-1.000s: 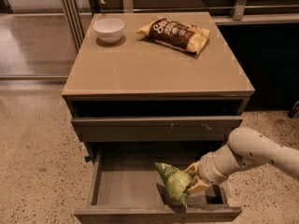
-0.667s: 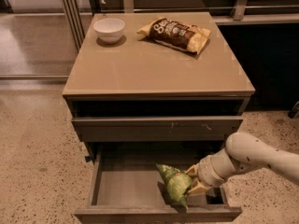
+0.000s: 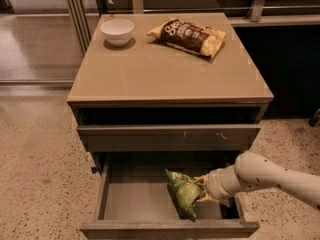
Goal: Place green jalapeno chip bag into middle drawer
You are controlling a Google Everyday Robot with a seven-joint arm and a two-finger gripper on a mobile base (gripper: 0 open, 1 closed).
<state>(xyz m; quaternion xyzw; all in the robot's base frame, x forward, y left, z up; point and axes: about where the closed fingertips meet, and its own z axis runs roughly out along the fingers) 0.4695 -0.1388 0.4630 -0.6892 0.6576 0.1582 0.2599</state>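
Note:
The green jalapeno chip bag (image 3: 183, 193) is inside the pulled-out middle drawer (image 3: 135, 199), right of centre, standing tilted with its lower end near the tray floor. My gripper (image 3: 202, 189) reaches in from the right over the drawer's right side and is shut on the bag's right edge. The white arm (image 3: 265, 174) stretches off to the right. The drawer's plain front panel (image 3: 170, 229) is at the bottom edge of the view.
Above is a closed drawer front with pale scratch marks (image 3: 200, 135) and an open dark slot under the cabinet top (image 3: 170, 69). A white bowl (image 3: 117, 31) and a dark-brown-and-yellow chip bag (image 3: 190, 36) lie on top. Speckled floor lies on both sides.
My arm has lowered and moved a little left, deeper over the drawer. The green bag stays in my gripper at nearly the same place.

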